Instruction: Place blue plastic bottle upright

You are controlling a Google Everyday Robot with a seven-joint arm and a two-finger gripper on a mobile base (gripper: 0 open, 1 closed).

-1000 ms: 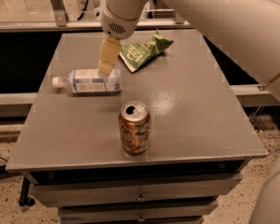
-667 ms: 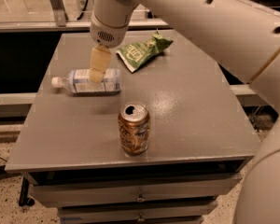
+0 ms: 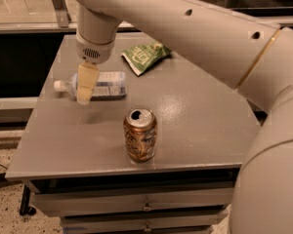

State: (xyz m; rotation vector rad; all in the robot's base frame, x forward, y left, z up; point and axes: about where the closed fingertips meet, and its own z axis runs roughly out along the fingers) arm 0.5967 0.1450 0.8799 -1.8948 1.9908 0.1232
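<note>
hand: the hand (image 3: 85, 92) hangs from the wrist over the far-left part of the table (image 3: 200, 116). It sits low over the cap-side half of the bottle and overlaps it in view. Touching or just above: can't tell.
hand state: can't tell whether it is wide or narrow, since only one pale yellow face shows. Nothing visibly held.
bottle: the blue plastic bottle (image 3: 110, 85) lies on its side at far left of the table, white cap pointing left, base pointing right. Not upright yet.
neighbours: the green snack bag (image 3: 145, 56) is farther back and right of the bottle, apart from it. The bronze soda can (image 3: 140, 133) stands upright near the front edge, well apart from the bottle.
arm: the arm (image 3: 185, 23) comes in from the right foreground and crosses the far side. It doesn't hide the bottle.
step (judgement): lining up the grasp. Lift and tilt-up are still to do.
risk 1: round body on a smooth top. An off-centre close would likely roll it or squirt it out, and the left table edge is close.
risk 2: a grip toward the cap end leaves the base hanging. The bottle could pivot in the grip, land crooked and topple.
risk 3: thin plastic may buckle under a hard squeeze and slip.
risk 4: the tilt-up sweeps the base around. The bag is the closest thing to clip; the can looks clear.
vs 1.0 s ago: the hand has moved left and lower, from the label's right end to the cap side.
unchanged: bottle, can and bag sit in the same spots.
</note>
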